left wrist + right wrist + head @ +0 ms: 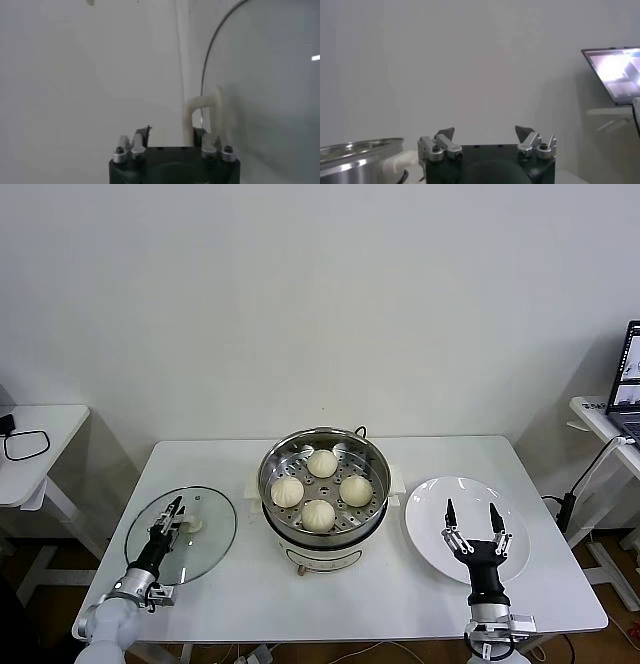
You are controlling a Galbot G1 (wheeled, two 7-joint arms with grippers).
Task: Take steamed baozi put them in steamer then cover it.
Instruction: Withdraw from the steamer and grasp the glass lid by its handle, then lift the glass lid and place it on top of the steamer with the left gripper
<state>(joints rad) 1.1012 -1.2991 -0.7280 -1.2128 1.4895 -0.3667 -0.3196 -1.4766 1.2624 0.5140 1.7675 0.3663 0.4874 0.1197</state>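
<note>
Head view: four steamed baozi in steamer.

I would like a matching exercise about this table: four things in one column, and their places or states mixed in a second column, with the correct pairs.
1. baozi
2. glass lid
3. white plate
4. right gripper

a. open, above the plate
b. flat on the table, robot's left of the steamer
c. bare, robot's right of the steamer
d. on the perforated tray

Pairs: 1-d, 2-b, 3-c, 4-a
</note>
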